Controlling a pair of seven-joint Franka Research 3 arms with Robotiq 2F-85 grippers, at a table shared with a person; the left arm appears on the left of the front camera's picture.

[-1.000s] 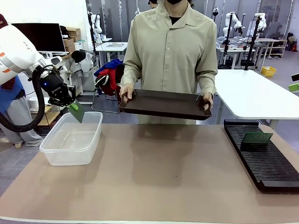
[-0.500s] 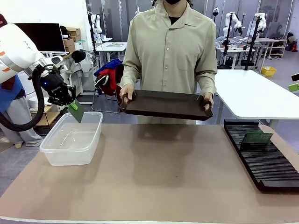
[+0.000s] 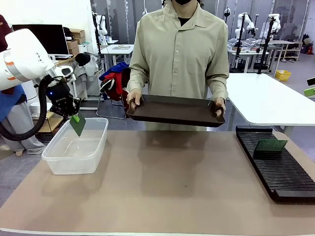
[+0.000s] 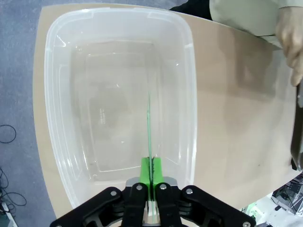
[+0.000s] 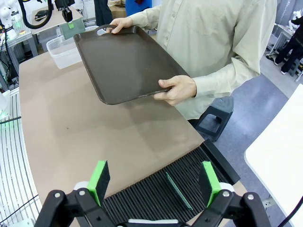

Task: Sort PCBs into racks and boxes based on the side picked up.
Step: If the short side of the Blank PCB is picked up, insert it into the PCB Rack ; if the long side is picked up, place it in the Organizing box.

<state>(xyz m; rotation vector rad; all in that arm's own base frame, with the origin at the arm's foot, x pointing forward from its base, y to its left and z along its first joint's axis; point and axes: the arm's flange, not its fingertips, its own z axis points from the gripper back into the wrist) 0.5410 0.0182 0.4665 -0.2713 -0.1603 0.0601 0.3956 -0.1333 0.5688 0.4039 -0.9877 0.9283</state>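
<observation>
Front view, my left gripper (image 3: 75, 118) pinching a green PCB (image 3: 78, 125) above the clear box (image 3: 76, 146), second PCB (image 3: 270, 145) upright in the rack (image 3: 275, 167), left wrist view, board edge-on between pressed pads (image 4: 146, 170), right wrist view, my right gripper (image 5: 155, 181) spread wide above the rack, no readable print.

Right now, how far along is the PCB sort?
Done: one thin green circuit board stands in a slot of the long black slotted rack; the right gripper, open, hangs above it. In hand: the left gripper pinches the second green board edge-down over the clear plastic tub. Left: releasing it. The person's dark brown tray looks bare.
</observation>
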